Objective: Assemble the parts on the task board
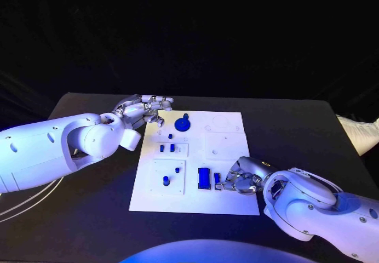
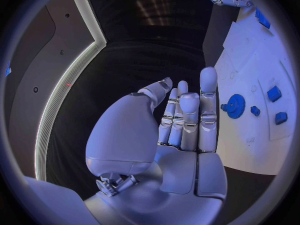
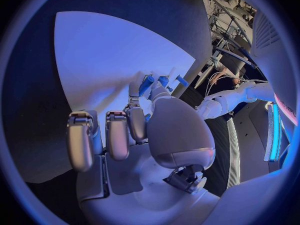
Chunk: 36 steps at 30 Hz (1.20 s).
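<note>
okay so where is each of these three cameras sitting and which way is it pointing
Head view: on the robot's head, looking down at the task board; both arms enter.
Left wrist view: behind the left hand, facing the board's gear.
Right wrist view: behind the right hand, over the board.
Shared: head and left wrist views both show the gear.

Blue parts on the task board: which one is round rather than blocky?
The gear-like blue disc near the board's far edge, beside the left hand; the others are small blocks or pegs.

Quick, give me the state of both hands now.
Left hand: open, fingers straight, holding nothing, beside the task board.
Right hand: on the board at a blue part; grip cannot be told.
</note>
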Available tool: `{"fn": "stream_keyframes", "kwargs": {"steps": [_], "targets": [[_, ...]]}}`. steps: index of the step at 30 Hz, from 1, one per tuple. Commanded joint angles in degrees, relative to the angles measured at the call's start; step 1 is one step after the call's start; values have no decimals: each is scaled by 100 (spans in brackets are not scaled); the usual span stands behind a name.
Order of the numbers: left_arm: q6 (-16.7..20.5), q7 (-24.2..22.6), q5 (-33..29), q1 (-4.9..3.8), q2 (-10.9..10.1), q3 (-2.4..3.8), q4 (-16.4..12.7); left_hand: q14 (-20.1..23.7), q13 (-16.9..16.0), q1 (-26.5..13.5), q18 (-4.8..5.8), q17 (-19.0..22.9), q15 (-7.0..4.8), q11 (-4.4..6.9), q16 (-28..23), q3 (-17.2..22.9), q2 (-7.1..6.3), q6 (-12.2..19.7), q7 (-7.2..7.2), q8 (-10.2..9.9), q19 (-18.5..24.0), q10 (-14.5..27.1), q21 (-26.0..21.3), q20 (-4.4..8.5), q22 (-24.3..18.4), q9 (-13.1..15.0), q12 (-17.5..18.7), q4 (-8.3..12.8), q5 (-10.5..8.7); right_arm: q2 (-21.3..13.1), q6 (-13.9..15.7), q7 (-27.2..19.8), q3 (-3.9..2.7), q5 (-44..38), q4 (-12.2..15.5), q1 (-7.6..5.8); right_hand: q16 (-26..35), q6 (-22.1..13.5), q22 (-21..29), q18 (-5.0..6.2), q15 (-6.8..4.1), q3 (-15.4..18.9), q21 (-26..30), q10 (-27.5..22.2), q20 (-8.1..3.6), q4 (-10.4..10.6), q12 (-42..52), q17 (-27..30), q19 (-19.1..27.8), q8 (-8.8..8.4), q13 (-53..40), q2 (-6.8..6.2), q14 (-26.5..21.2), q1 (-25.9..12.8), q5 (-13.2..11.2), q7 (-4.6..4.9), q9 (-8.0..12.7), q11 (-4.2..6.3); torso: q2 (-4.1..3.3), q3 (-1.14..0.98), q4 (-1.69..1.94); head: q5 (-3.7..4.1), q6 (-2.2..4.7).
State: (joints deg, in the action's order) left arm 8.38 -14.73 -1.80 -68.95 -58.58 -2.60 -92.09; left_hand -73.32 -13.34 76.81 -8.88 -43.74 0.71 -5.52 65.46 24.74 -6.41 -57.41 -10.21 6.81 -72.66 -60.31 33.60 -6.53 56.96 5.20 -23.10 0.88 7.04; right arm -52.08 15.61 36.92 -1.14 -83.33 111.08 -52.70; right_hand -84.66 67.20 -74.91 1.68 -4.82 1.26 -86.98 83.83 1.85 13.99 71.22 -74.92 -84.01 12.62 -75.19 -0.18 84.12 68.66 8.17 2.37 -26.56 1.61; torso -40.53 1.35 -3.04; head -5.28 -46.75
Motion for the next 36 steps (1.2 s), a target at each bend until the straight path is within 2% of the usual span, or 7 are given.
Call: {"fn": "stream_keyframes", "kwargs": {"steps": [1, 10, 16, 25, 28, 32, 36], "targets": [[-111, -21, 29, -2, 8, 3, -6, 32, -9, -31, -89, 5, 12, -5, -35, -26, 44, 45, -8, 24, 35, 41, -21, 3, -4, -5, -35, -5, 29, 25, -159, -70, 1, -73, -37, 7, -10, -57, -1257, -77, -17, 37, -25, 60, -17, -21, -19, -746, -348, 27, -456, -2, 436, 114, -42, 3, -9, 4, 2, 5, 5, 6, 2], [-113, -23, 29, -2, 18, 3, -8, 32, -9, -31, -89, 5, 12, -5, -35, -26, 44, 45, -8, 24, 35, 41, -21, 3, -4, -5, -35, -5, 29, 198, -242, -41, 3, -112, -290, 11, -11, -66, -1260, -77, -23, 67, -26, 63, -20, -117, -15, -749, -349, 40, -465, 70, 437, 332, -61, -6, -13, 12, -5, 2, 17, 3, -7], [-110, -25, 29, -2, 12, 3, -5, 32, -9, -31, -89, 5, 12, -5, -35, -26, 44, 45, -8, 24, 35, 41, -21, 3, -4, -5, -35, -5, 29, 235, -192, -56, 4, -143, -346, 28, -9, -72, -1260, -77, -24, 76, -25, 60, -21, -151, -23, -747, -349, 42, -463, 93, 437, 403, -90, -6, -14, 13, -1, 1, -2, -26, -13], [-119, -26, 29, 0, 17, 1, 22, 32, -9, -31, -89, 5, 12, -5, -35, -26, 44, 45, -8, 24, 35, 41, -21, 3, -4, -5, -35, -5, 29, 105, 163, -349, -17, -8, -221, 13, 17, -103, -1235, -68, -6, 320, 5, 37, -10, 49, -100, -713, -323, 38, -432, 110, 430, 213, 18, 25, -3, -12, 13, 5, -3, -11, 6], [-117, -34, 29, 0, 22, -1, 49, 32, -9, -31, -89, 5, 12, -5, -35, -26, 44, 45, -8, 24, 35, 41, -21, 3, -4, -5, -35, -5, 29, 32, 404, -709, -38, 368, -230, -56, 84, -299, -1158, -40, 30, 414, 95, -64, 8, 79, -348, -622, -243, -74, -309, 66, 408, 222, 48, 94, 46, -65, 20, 9, -5, 2, 36], [-89, -69, 9, 6, 43, -13, 114, 56, -8, -50, -93, 46, 18, -13, -49, -45, 36, 61, -15, 31, 51, 66, -65, -1, -30, -10, -56, -13, 26, -19, 716, -1658, -51, 1406, -413, -231, 366, -672, -882, 56, 152, 486, 418, -433, 106, 31, -1223, -266, 39, -337, 145, 95, 316, 431, 96, 267, 166, -215, 45, 13, -20, 24, 100], [-19, -126, -24, 10, 79, -58, 194, 138, -5, -99, -118, 199, 31, -24, -134, -85, 22, 81, -23, 35, 123, 98, -251, -11, -138, -16, -72, -41, 20, 10, 876, -2720, -54, 2785, -753, -410, 1105, -868, -248, 262, 246, 488, 1184, -1099, 206, -141, -2875, 564, 643, -531, 1116, 206, 84, 845, 96, 392, 284, -321, 115, 34, -40, 54, 204]]}}
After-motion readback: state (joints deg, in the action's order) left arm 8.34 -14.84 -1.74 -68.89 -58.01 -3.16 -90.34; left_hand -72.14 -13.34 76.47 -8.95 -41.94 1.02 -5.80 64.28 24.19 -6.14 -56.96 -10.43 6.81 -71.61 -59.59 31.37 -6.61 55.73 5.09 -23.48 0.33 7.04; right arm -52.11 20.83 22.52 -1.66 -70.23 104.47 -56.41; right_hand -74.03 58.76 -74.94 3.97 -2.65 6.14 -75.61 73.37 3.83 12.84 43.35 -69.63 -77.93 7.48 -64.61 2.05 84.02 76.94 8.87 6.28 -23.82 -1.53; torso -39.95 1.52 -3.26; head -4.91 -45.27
